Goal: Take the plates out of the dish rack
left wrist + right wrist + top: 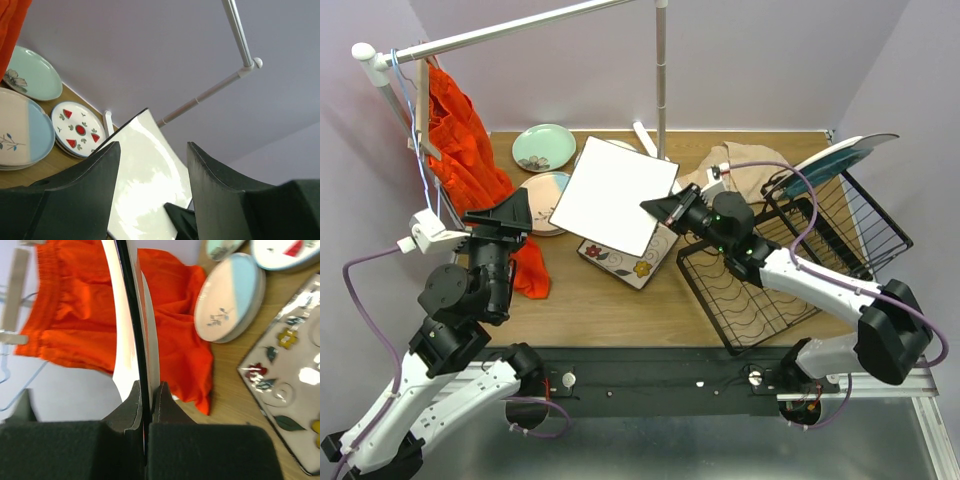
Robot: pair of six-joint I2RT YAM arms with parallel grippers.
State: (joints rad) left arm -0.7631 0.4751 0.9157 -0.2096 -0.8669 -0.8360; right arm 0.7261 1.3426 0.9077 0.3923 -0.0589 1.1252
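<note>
**White square plate** [610,195]: clamped by one edge between the fingers of the right claw [655,207]. It is tilted and held in the air above the floral square plate [640,268], which lies flat on the table [610,310].

**Left claw** [510,212]: jaws spread, nothing between them, beside the orange garment [465,150].

**Dish rack** [750,300]: right side of the table, with a teal plate [850,152] on edge in its far upright section.

**Flat at the far left of the table:** pale green plate [544,147], pink-and-blue plate [542,190], red-spotted plate [79,129].
</note>
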